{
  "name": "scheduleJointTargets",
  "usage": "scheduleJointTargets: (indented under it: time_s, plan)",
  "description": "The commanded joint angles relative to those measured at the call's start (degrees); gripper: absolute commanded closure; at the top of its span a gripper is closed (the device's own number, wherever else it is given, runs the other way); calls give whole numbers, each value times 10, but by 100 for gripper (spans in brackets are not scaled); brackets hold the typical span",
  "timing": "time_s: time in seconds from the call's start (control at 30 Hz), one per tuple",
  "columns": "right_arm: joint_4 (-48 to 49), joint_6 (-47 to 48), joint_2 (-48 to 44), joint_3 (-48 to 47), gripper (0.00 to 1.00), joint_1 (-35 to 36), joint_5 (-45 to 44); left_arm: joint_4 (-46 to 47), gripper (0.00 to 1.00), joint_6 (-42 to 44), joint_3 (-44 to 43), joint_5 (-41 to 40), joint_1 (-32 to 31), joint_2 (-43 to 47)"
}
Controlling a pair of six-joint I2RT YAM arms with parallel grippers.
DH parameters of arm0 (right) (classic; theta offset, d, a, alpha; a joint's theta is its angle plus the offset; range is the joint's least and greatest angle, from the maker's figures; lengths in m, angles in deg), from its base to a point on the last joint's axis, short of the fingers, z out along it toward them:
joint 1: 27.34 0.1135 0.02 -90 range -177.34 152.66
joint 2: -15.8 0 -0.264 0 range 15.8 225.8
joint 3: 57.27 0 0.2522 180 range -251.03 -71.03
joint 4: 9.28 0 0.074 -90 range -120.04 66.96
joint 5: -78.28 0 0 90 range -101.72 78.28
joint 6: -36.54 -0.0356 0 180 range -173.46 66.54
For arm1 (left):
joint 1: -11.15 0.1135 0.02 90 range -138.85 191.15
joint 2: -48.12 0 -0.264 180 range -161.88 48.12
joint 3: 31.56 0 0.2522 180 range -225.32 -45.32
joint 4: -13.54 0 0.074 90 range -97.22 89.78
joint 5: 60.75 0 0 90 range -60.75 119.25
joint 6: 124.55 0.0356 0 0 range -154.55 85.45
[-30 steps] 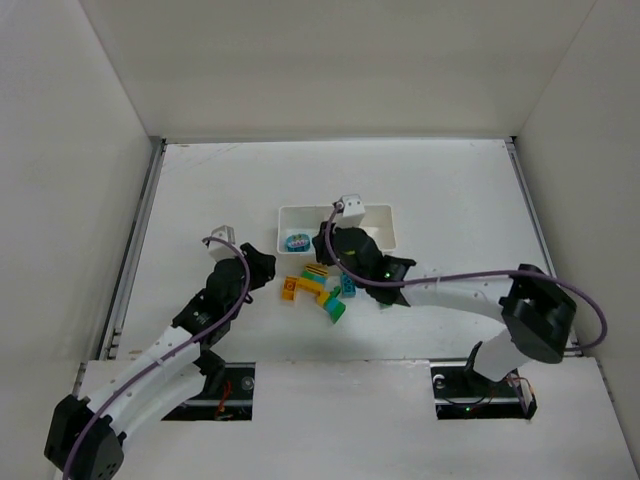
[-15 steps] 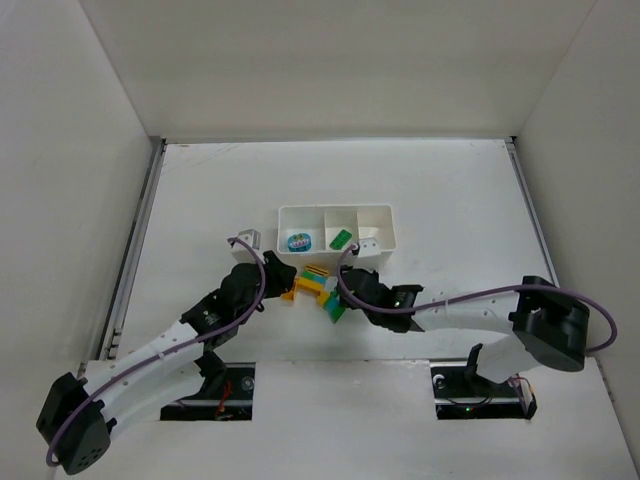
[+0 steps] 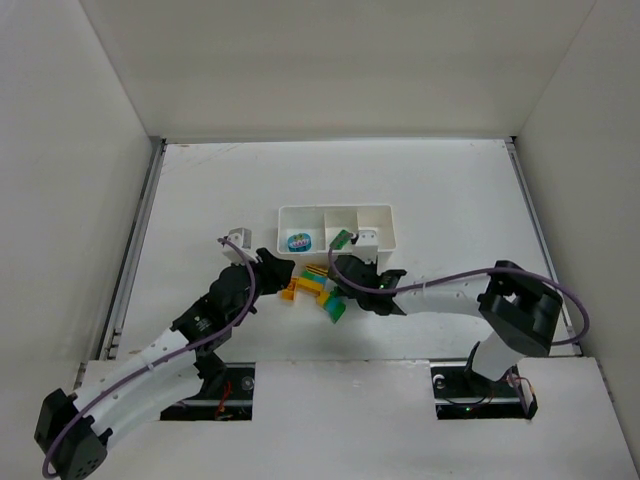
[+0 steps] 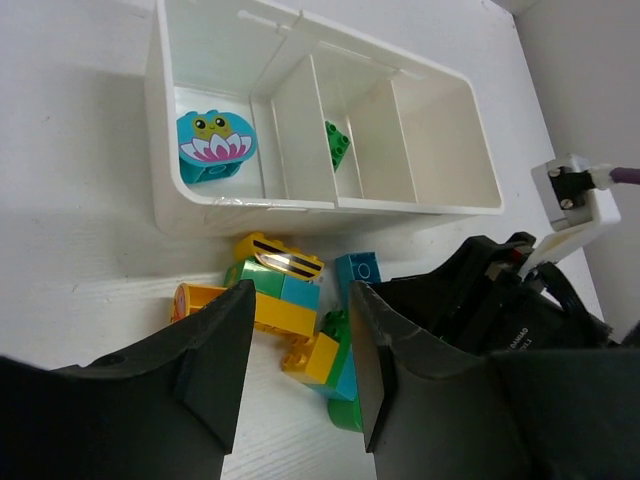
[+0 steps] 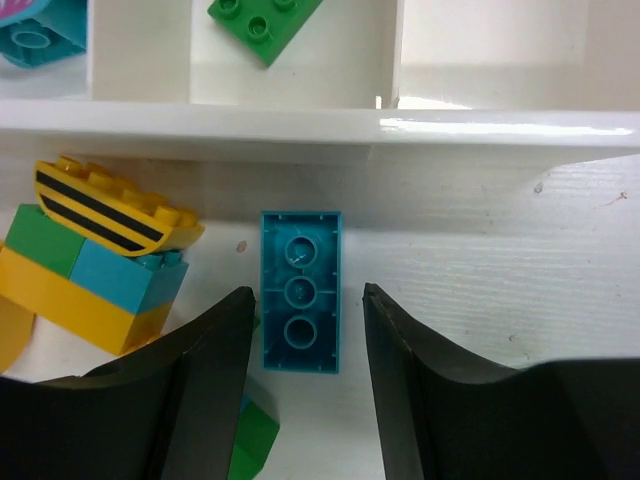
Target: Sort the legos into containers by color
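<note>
The white three-compartment tray (image 3: 385,240) holds a teal frog-print brick (image 3: 298,241) in its left compartment and a green brick (image 3: 341,239) in the middle one. The right compartment looks empty. A pile of yellow, green and teal legos (image 3: 318,288) lies just in front of the tray. My right gripper (image 5: 303,345) is open, its fingers either side of an upside-down teal brick (image 5: 300,305) lying by the tray wall (image 5: 320,125). My left gripper (image 4: 300,350) is open over the pile, above a yellow brick (image 4: 275,312).
A yellow piece with black stripes (image 5: 110,205) tops a stacked green, teal and yellow block beside the teal brick. My right arm (image 4: 500,300) crowds the pile's right side in the left wrist view. Side walls enclose the table.
My right gripper left the tray, where a green brick now lies in the middle compartment, and came down open over the teal brick. My left gripper moved in toward the pile.
</note>
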Motion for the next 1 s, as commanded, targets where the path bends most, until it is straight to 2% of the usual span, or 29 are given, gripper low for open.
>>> scheduleJointTargets:
  time_s: [0.0,0.13,0.17,0.23,0.3,0.47,0.6,0.77,0.97]
  plan:
    - [-11,-16,18,-28,49,-4,14,17,60,15,5,0,5,3]
    - [-19,-18,42,-49,52,-16,17,17,60,33,3,2,7,11]
    - [-20,-20,49,-53,55,-17,21,17,60,37,2,2,9,12]
    - [-21,-23,56,-57,68,-18,21,18,60,41,0,2,15,12]
    - [-28,-34,44,-51,75,-18,7,22,59,41,1,1,20,14]
    - [-99,-68,-58,-24,77,24,-44,31,59,34,8,-4,44,15]
    - [-125,-38,-115,-51,77,45,-54,38,58,24,16,0,65,11]
    - [-20,65,-100,-96,77,33,-29,38,58,17,19,4,71,10]
    - [93,136,-4,-171,77,-32,49,26,58,2,18,4,70,10]
